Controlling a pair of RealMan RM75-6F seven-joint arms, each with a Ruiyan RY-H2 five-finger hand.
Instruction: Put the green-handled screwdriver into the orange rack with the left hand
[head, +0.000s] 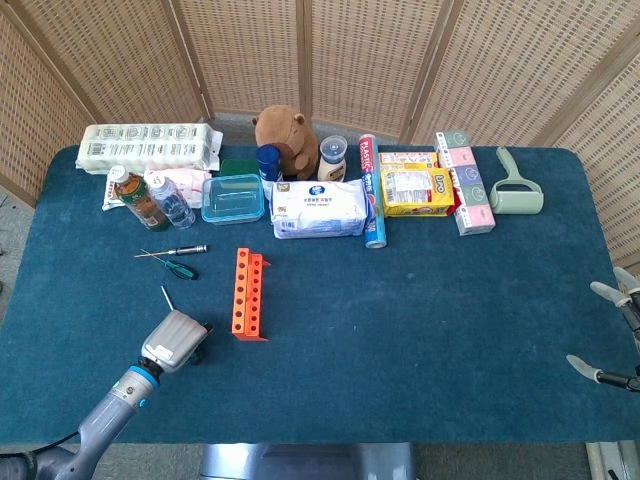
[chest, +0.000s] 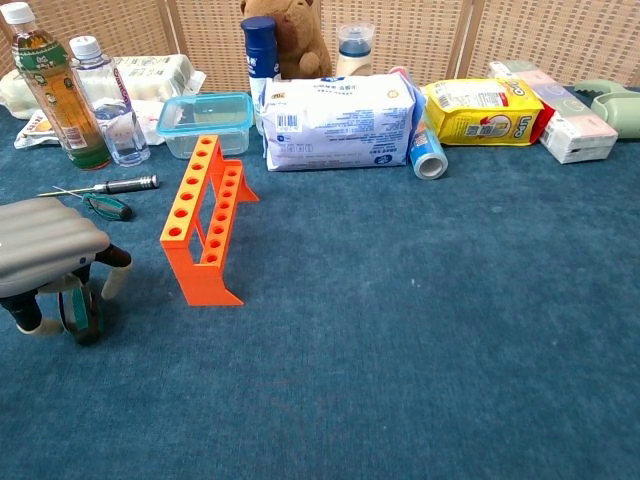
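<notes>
Hand closes in on green-handled screwdriver beside rack.

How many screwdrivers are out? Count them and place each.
3. A metal-handled screwdriver and the far green-handled screwdriver lie left of the orange rack; the near green-handled screwdriver sits between the fingers of the left hand.

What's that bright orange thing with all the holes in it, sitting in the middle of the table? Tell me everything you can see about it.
The orange rack looks like moulded plastic: a long, narrow stand with two stepped rows of round holes along its top, carried on flat end legs. It stands upright on the blue tablecloth, its length running away from the robot. Every hole that shows looks empty. Nothing touches it; the left hand is beside it, apart, and the clear lidded box sits behind its far end.
</notes>
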